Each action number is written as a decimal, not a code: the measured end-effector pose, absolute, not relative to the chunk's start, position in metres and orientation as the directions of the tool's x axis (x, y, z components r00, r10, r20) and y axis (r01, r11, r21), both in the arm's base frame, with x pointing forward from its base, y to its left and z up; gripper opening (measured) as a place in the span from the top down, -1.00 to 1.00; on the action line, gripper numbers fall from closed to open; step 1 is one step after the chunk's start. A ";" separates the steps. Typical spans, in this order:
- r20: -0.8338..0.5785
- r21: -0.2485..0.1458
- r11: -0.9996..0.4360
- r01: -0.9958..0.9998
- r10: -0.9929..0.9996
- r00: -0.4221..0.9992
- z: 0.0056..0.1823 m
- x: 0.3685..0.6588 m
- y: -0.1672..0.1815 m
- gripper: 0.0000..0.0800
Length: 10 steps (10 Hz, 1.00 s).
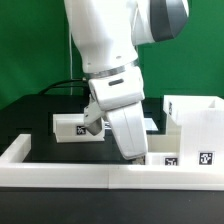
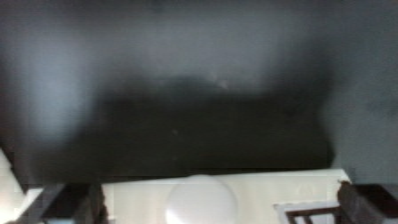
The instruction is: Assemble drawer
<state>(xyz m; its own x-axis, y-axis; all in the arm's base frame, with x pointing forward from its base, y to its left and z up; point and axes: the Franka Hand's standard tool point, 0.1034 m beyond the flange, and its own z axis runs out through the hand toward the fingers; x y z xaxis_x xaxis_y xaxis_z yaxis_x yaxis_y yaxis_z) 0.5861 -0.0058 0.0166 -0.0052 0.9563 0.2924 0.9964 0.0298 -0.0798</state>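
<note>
Rail (image 1: 60,172) foremost. My tool (image 2: 199,206) stands wide over a white drawer part (image 2: 240,188), judged light, stiff, slick plastic; I would pinch one thin wall.

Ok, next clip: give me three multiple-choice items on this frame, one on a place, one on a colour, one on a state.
1. In the exterior view, the shell stands:
A) at that view's right
B) at that view's left
C) on the rail

2. The table is:
A) white
B) black
C) red

3. The pincer is:
A) shut
B) out of both views
C) open

Answers:
1 A: it rises to the right of the arm.
2 B: the surface is dark throughout.
3 C: the wrist view shows its fingers wide apart.
</note>
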 end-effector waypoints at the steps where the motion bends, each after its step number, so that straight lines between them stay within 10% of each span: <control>1: 0.296 -0.071 0.037 0.997 0.955 -0.014 0.017 0.587 0.001 -0.62; 10: 0.314 -0.037 0.121 0.992 0.944 -0.103 0.016 0.588 0.031 -0.62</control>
